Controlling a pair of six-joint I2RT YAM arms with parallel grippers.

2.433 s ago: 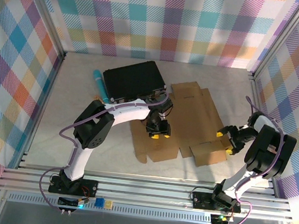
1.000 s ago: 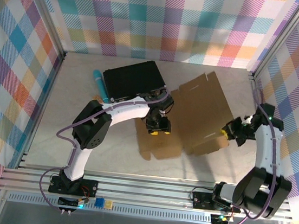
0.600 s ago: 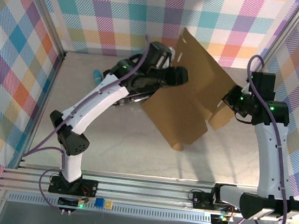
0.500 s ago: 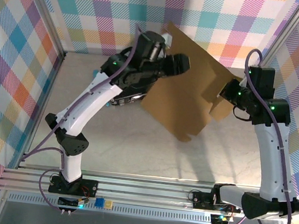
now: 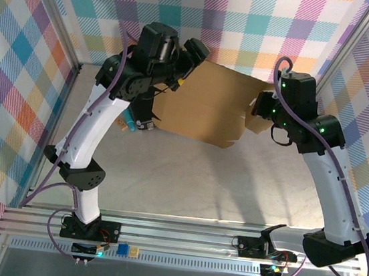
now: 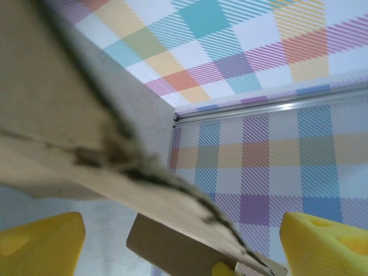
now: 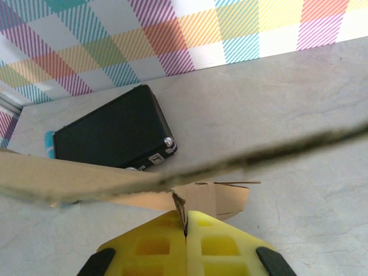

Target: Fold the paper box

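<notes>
**Top view.** The left gripper (image 5: pixel 188 63) is raised high near the back wall, at the upper left edge of the box (image 5: pixel 205 107). The box is an unfolded brown cardboard sheet, lifted off the table (image 5: pixel 198 187) and hanging tilted between the two arms. The right gripper (image 5: pixel 260 111) is slightly lower and grips the sheet at its right edge. A flap hangs just below that grip. Both arms are stretched upward from their bases.

**Left wrist view.** The left gripper (image 6: pixel 184 244) stands wide open. Its two yellow fingers (image 6: pixel 40 241) sit at opposite lower corners of the frame. The rough edge of the box (image 6: pixel 69 115) runs diagonally through the gap between them. Neither finger can be seen pressing on it. The plaid wall (image 6: pixel 270 155) lies behind.

**Right wrist view.** The right gripper (image 7: pixel 185 230) is closed. Its yellow fingers (image 7: pixel 149 244) meet on a thin cardboard edge of the box (image 7: pixel 69 181). The sheet edge crosses the frame from left to right, above the table (image 7: pixel 287 103). Below it, a black case (image 7: pixel 109 135) lies flat on the table near the wall, with a blue object (image 7: pixel 49 144) just beside its left end.
</notes>
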